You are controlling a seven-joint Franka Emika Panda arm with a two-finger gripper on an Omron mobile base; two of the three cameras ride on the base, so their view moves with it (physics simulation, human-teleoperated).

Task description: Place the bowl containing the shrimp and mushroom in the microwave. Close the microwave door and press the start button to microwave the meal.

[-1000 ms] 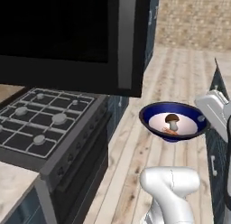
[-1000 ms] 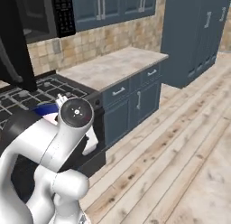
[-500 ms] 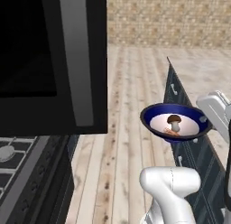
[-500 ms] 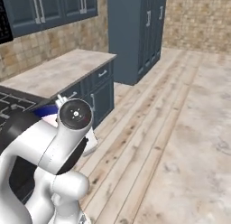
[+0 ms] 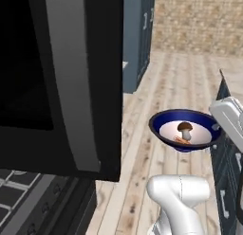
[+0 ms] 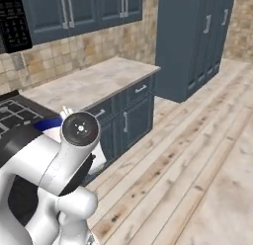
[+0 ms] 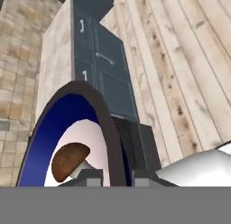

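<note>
Wood plank flooring (image 6: 197,155) ran through the kitchen, with a tan tiled wall (image 5: 199,21) at the far end and dark blue cabinets (image 6: 192,41) along the side. From the right base view, a pale stone counter (image 6: 84,83) sat over blue drawers (image 6: 131,113), next to the black stove (image 6: 12,113) at the left edge.

On the left side of the left base view, the microwave door (image 5: 80,82) hung wide open, a big black panel with a grey strip down it, and the dark window of the door (image 5: 21,63) was just left of the strip. Stove grates showed below, at the bottom left corner.

The bowl (image 5: 184,130) was up in the air over the floor, right of the door and well clear of the microwave. Blue outside, white inside. The mushroom (image 5: 185,130) stood in it with the little orange shrimp (image 5: 180,140) lying just beside its stem.

In the hand view the gripper (image 7: 115,175) had its jaws clamped on the bowl's dark rim, one tip inside and one outside, with the brown mushroom cap close by.
</note>
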